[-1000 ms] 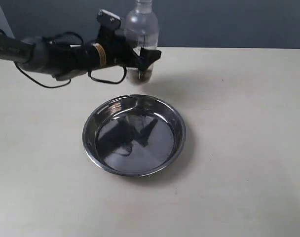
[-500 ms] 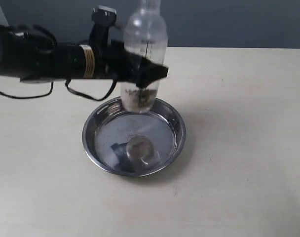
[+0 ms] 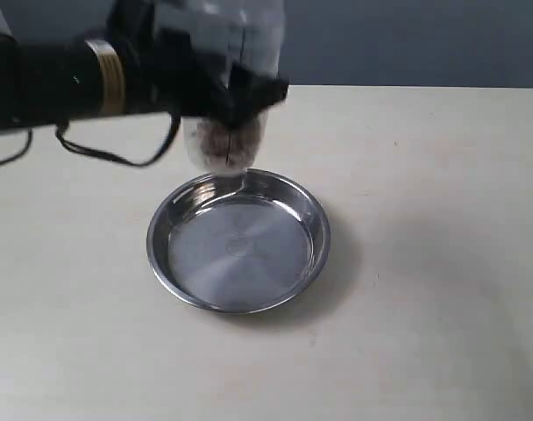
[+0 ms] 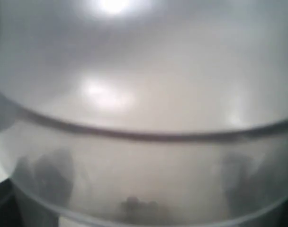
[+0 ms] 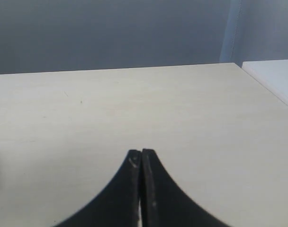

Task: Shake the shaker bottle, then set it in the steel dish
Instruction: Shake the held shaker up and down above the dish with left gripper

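The shaker bottle (image 3: 227, 79), clear frosted plastic with brownish bits at its bottom, hangs blurred in the air above the far rim of the steel dish (image 3: 238, 241). My left gripper (image 3: 240, 92) is shut on its body, with the black arm reaching in from the left. In the left wrist view the shaker bottle (image 4: 144, 118) fills the whole picture, and dark finger shapes show through it at both sides. The steel dish lies empty on the table. My right gripper (image 5: 141, 152) is shut on nothing above bare tabletop, and it does not appear in the exterior view.
The beige table (image 3: 424, 219) stretches around the dish. A grey wall (image 3: 407, 39) runs behind the table's far edge. A white surface (image 5: 276, 75) adjoins the table corner in the right wrist view.
The left arm has swung the bottle from the table behind the dish out over the dish, then up and back to the left. The bottle is now motion-blurred and higher.
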